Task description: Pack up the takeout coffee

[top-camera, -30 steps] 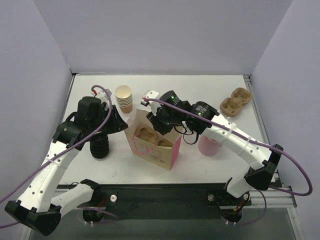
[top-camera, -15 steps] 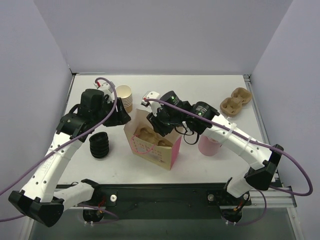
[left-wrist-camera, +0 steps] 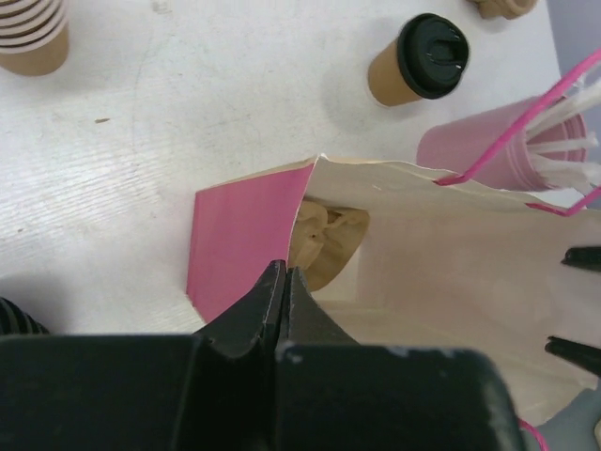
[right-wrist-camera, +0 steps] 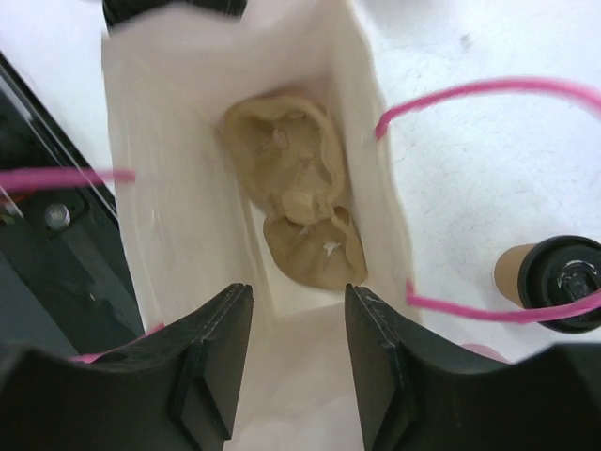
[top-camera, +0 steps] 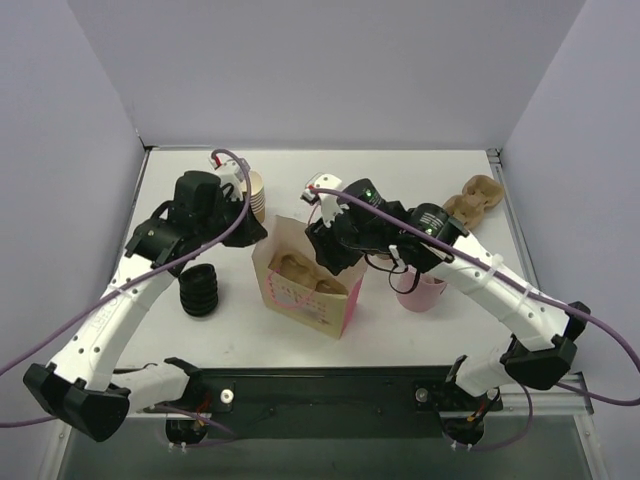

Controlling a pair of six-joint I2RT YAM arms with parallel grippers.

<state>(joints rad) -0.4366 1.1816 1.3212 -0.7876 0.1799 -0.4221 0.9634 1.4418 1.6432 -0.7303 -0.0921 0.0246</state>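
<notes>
Walls box in your desk (top-camera: 400, 172) on the left, back and right. The widest bare stretch runs along the far edge, and a narrower strip lies along the near edge to the right of the bag.

At the left sits a stack of black lids (top-camera: 200, 290). Your left end effector (left-wrist-camera: 282, 275) has its fingers pressed together on the left rim of the paper bag (top-camera: 305, 290), where the pink side panel meets the pale inside. Just behind it stands the stack of lidless tan cups (left-wrist-camera: 33, 38).

The bag stands upright and open at mid-desk, with a pulp cup carrier (right-wrist-camera: 296, 202) lying on its floor. Its pink handles (right-wrist-camera: 470, 89) loop beside the mouth. Your right end effector (right-wrist-camera: 299, 305) hangs over that mouth with its fingers spread apart, gripping nothing.

The takeout coffee (left-wrist-camera: 427, 61) stands upright on the desk outside the bag, past its right wall and near the pink cup with white straws (left-wrist-camera: 479, 150). In the top view your right arm covers it, and in the right wrist view a handle crosses in front of it. It is a small tan-brown paper cup with a round black lid seated on top.

A second carrier (top-camera: 470, 200) rests by the far right edge.
</notes>
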